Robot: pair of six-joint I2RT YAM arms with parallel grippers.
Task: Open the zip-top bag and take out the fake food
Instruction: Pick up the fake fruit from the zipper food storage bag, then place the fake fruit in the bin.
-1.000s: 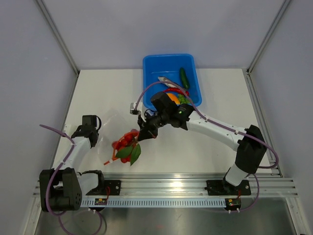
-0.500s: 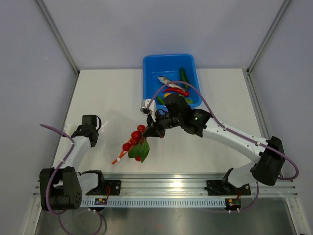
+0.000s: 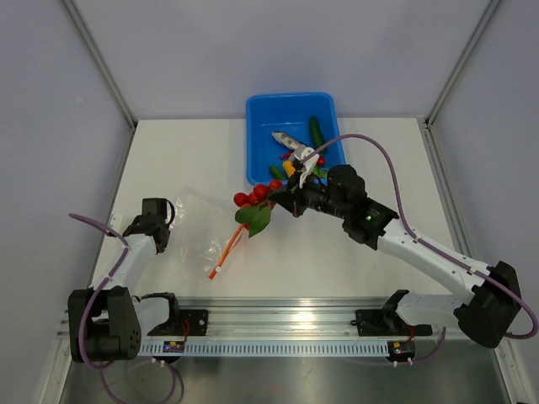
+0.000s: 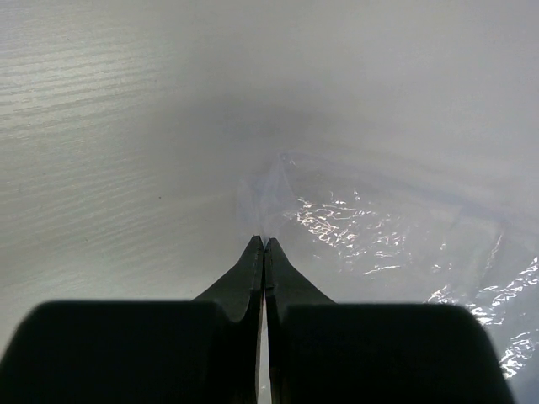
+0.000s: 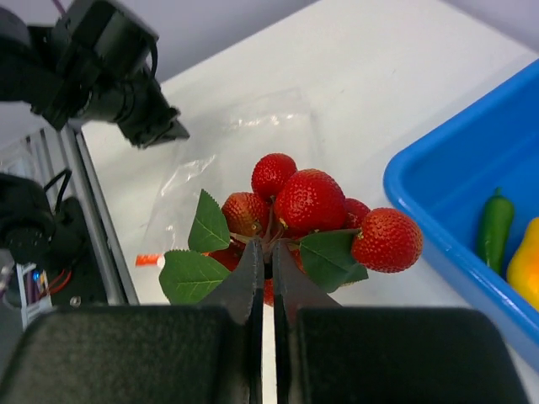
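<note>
left gripper (image 4: pixel 264 246): both fingers pressed together, clamping the left edge of the clear crinkly plastic zip-top bag (image 3: pixel 195 225). the bag lies flat on the white table (image 3: pixel 379 151), left of centre. its thin orange-red zip strip (image 3: pixel 224 253) runs along the right-hand end, apart from the tub.

right gripper (image 5: pixel 268 254): fingers clenched on the stem of the cluster of red berries with green leaves (image 3: pixel 255 204). the cluster is fully outside the bag, between the bag and the blue plastic tub (image 3: pixel 286 114).

tub contents visible:
- 1 silvery fish (image 3: pixel 285 140)
- 1 dark green cucumber (image 3: pixel 316 132)
- 1 small green pepper (image 5: pixel 493 220)
- 1 orange-yellow pepper (image 5: pixel 526 269)

other items in the tub are partly hidden by the right arm.
</note>
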